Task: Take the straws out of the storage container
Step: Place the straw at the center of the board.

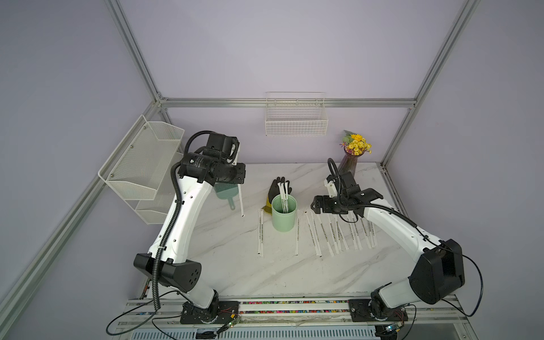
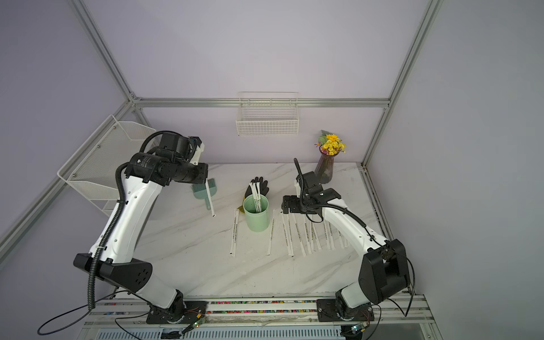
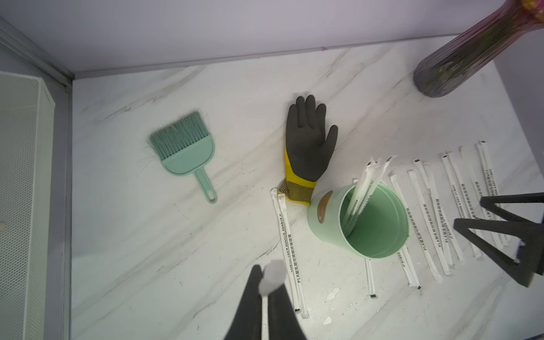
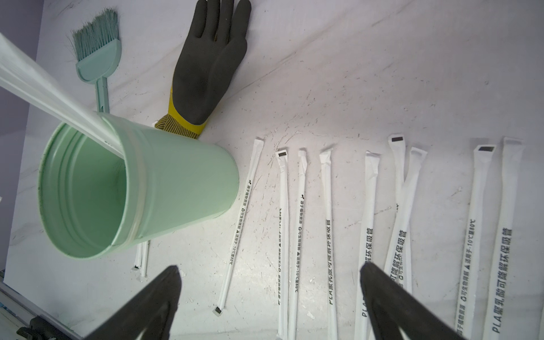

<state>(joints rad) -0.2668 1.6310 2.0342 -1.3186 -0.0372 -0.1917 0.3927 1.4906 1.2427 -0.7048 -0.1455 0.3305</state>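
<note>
The storage container (image 1: 283, 215), a mint-green cup, stands upright mid-table with a small bunch of straws (image 1: 284, 195) leaning in it. One straw (image 1: 241, 203) hangs almost upright to the left of the cup, its lower end well above the table. My left gripper (image 3: 265, 273) is shut on this straw's upper part, and the wrist hides the jaws in both top views. My right gripper (image 1: 314, 205) is open and holds nothing. It hovers just right of the cup, over a row of several straws (image 1: 338, 232) lying on the table. More straws (image 1: 260, 232) lie flat beside the cup.
A black-and-yellow glove (image 1: 279, 188) lies just behind the cup. A green hand brush (image 1: 226, 194) lies under my left wrist. A vase of flowers (image 1: 350, 162) stands at the back right. A white wire basket (image 1: 295, 117) hangs on the back wall, a mesh shelf rack (image 1: 141, 167) on the left wall.
</note>
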